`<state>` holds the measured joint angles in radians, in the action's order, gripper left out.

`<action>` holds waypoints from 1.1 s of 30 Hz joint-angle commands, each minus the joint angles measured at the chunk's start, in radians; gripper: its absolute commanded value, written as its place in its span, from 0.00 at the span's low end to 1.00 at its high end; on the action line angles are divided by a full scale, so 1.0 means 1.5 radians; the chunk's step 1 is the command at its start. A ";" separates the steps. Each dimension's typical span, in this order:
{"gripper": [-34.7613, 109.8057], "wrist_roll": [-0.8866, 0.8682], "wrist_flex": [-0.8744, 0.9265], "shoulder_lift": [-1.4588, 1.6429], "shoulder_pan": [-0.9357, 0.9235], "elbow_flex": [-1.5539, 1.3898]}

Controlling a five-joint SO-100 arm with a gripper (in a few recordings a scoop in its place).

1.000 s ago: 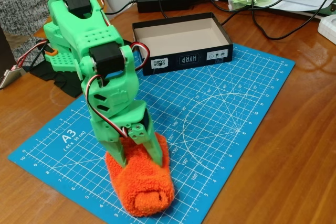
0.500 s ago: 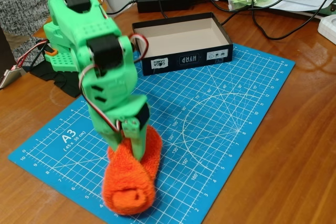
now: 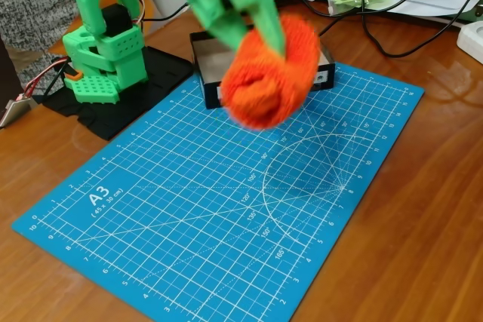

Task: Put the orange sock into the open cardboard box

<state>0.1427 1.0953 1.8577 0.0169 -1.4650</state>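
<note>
The orange sock (image 3: pixel 269 72) hangs clamped in the green claw (image 3: pixel 260 24), arm raised over the open cardboard box (image 3: pixel 326 67).

The arm (image 3: pixel 98 5) is moulded throughout in bright green plastic. Its blocky base (image 3: pixel 106 65) is studded with rows of small round holes, and an orange tab is seen at its left side. Black servo blocks are set into the links. Red, white and black wires are looped alongside.
</note>
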 commanded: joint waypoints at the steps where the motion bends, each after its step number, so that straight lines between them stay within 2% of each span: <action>1: 0.24 -0.032 0.016 0.121 0.126 -0.057; 7: 0.24 -0.175 0.024 0.209 0.259 -0.169; 12: 0.24 -0.307 0.031 0.239 0.306 -0.255; 15: 0.24 -0.305 0.027 0.240 0.296 -0.273; 16: 0.24 -0.233 0.029 0.243 0.314 -0.277; 18: 0.24 0.001 0.039 0.267 0.369 -0.312; 23: 0.24 0.412 0.043 0.361 0.419 -0.444; 29: 0.24 0.701 0.153 0.262 0.390 -0.382; 33: 0.24 0.827 0.140 0.257 0.346 -0.416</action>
<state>1.2487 1.3008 2.2365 0.5645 -2.0847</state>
